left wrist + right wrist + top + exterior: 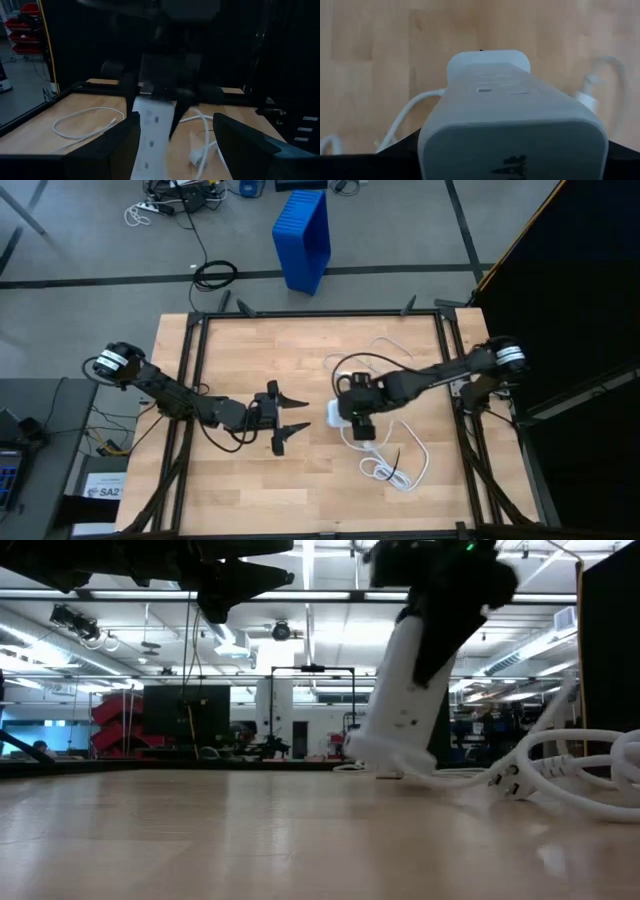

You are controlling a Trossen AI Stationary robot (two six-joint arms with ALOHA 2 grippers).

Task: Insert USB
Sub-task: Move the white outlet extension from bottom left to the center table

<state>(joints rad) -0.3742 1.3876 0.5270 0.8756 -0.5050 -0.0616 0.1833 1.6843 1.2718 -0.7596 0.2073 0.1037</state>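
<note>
My right gripper (352,412) is shut on a white charger block (336,416) near the table's middle. The block is long with rounded ends and shows socket marks in the left wrist view (150,135). A thick white cord (395,465) runs from it and coils toward the near right. The USB, a thin white cable (385,350), lies looped on the table behind the right arm, and it also shows in the left wrist view (80,122). My left gripper (300,415) hangs open above the table, just left of the block and pointing at it. My right gripper pinches the charger block's upper end (405,650) between its two fingers, coming from above at a slant. The block stands tilted, with its lower end (375,752) on the table and its top leaning toward the right arm. The thick cord trails slack from that lower end (405,120).
A black frame (195,370) rims the wooden table. The thick cord's plug (510,778) lies on the boards beside the block. A blue crate (303,235) and cables lie on the floor beyond the far edge. Bare boards stretch along the table's left and near sides.
</note>
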